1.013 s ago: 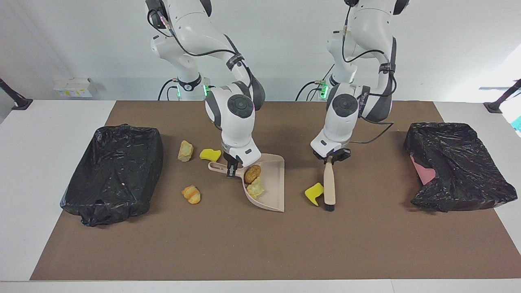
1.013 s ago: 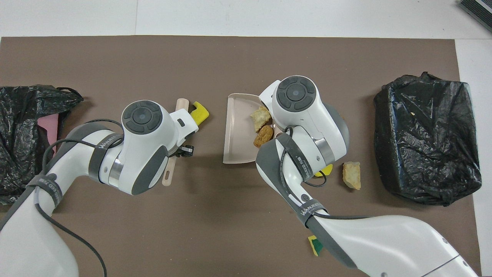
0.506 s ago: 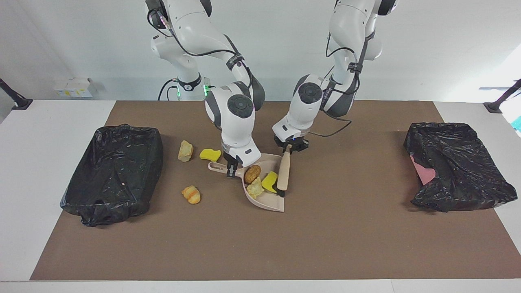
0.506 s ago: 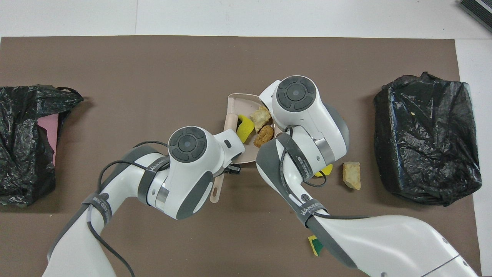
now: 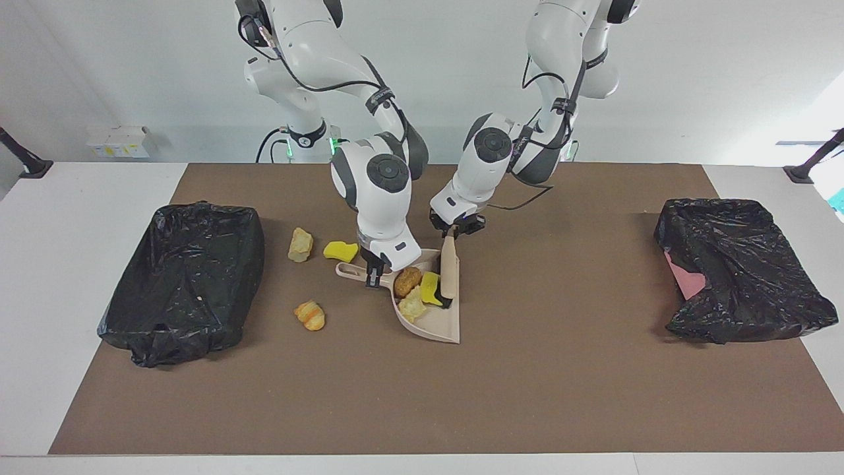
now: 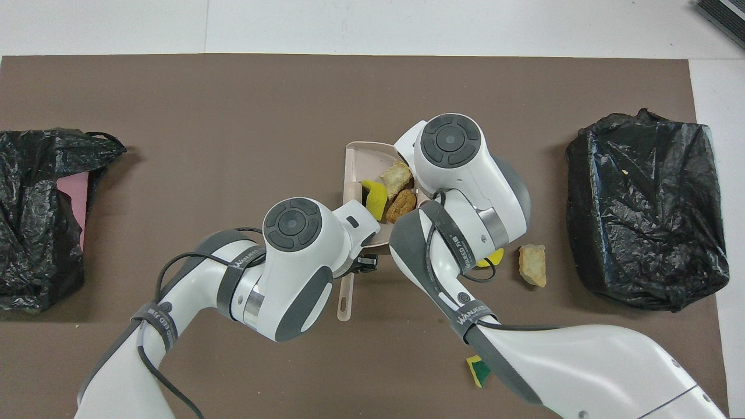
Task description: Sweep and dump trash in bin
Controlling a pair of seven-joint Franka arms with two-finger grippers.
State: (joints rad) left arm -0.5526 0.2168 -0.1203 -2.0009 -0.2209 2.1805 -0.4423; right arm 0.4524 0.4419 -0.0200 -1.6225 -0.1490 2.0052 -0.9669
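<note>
Sweeping the trash into the dustpan [image 5: 432,316] is the step in hand. I count three pieces inside it: a yellow sponge [image 5: 430,288], a brown bun [image 5: 408,280] and a pale bread lump [image 5: 413,307]. Outside the dustpan, toward the right arm's end of the table, lie a second yellow sponge [image 5: 340,250], a tan lump [image 5: 300,245] and a croissant [image 5: 310,315]. A yellow-and-green sponge [image 6: 477,370] lies nearer to the robots than the dustpan.

My left gripper [image 5: 456,229] is clamped on the brush [image 5: 449,269], bristles against the sponge in the pan. My right gripper [image 5: 374,272] is closed on the dustpan handle. I judge the pan must sit flat on the mat [image 5: 527,396] while I press the brush low.

Both black-lined bins [image 5: 184,277] stand well apart from the dustpan.
</note>
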